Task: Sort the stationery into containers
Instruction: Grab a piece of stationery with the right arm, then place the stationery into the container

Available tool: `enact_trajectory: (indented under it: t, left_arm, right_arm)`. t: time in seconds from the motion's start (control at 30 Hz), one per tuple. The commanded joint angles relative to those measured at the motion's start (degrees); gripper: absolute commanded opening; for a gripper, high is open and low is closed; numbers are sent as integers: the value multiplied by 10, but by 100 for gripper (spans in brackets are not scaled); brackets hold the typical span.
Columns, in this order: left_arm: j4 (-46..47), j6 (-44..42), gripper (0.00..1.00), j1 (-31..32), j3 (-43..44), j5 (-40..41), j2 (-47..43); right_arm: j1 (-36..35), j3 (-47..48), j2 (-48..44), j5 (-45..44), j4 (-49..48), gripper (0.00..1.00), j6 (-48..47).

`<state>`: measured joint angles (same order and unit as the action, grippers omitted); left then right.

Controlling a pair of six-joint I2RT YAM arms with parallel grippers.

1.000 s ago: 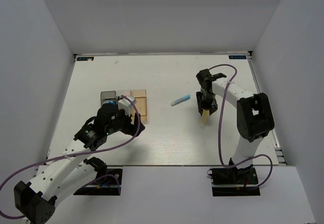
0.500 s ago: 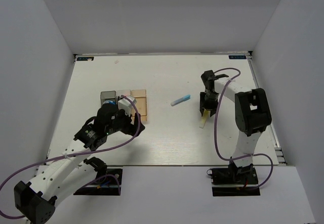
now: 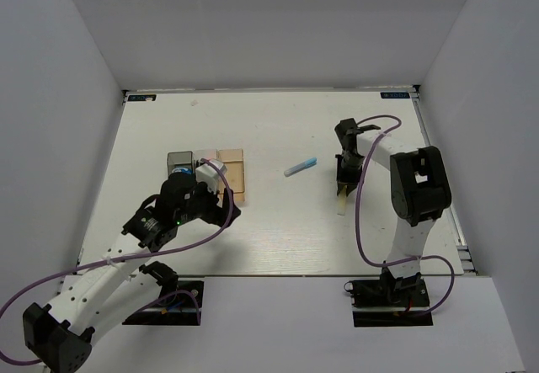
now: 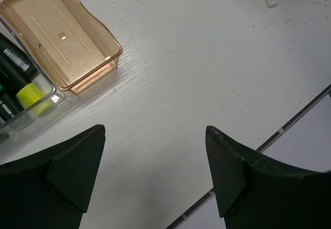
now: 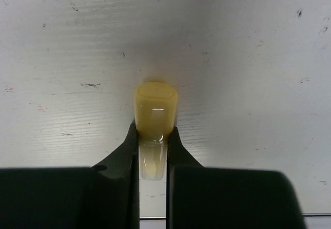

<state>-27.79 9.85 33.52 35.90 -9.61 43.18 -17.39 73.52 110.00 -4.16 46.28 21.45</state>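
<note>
My right gripper (image 3: 344, 188) is shut on a cream stick (image 3: 340, 202) at the table's right middle. In the right wrist view the two jaws press both sides of the stick (image 5: 155, 110), whose cream cap juts past the gripper (image 5: 153, 132). A pale blue stick (image 3: 301, 167) lies on the table to its left. The three joined bins stand at the left: smoky grey (image 3: 178, 158), clear, mostly hidden by my left arm, and amber (image 3: 232, 171). My left gripper (image 4: 155, 132) is open and empty, just in front of the amber bin (image 4: 111, 35).
A black marker with a yellow cap (image 4: 30, 92) lies in the clear bin. A blue-white round item (image 3: 179, 172) sits in the grey bin. The table's near edge (image 4: 289, 123) runs close under the left gripper. White walls enclose the table.
My right wrist has shifted slightly right and down, with the cream stick between its jaws. The left arm has not moved.
</note>
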Motion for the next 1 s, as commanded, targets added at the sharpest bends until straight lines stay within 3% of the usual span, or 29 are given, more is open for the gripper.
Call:
enact_trajectory:
  t: [0.0, 0.13, 0.23, 0.27, 0.5, 0.6, 0.8, 0.97]
  left_arm:
    - [5, -8, 89, 2, -7, 5, -12]
    - [5, -10, 89, 1, -6, 11, -20]
    - [3, -11, 89, 1, -7, 24, -27]
    - [4, -11, 89, 1, -7, 30, -33]
    - [15, -15, 89, 1, -21, 72, -69]
    - [26, -17, 89, 1, -30, 93, -96]
    - [39, -19, 89, 1, -54, 164, -124]
    - [33, -23, 89, 3, -53, 183, -114]
  right_arm:
    - [-4, -27, 30, 13, -31, 2, 13]
    - [-5, -16, 3, 84, -42, 0, -31]
    - [-12, 4, -29, 199, -64, 0, -61]
    - [-21, 26, -34, 255, -64, 0, -73]
    - [-98, 236, 6, 382, -52, 0, -84]
    - [-136, 296, 41, 405, -73, 0, -40]
    - [-214, 323, 109, 413, -248, 0, 18]
    - [-230, 333, 151, 392, -390, 0, 31]
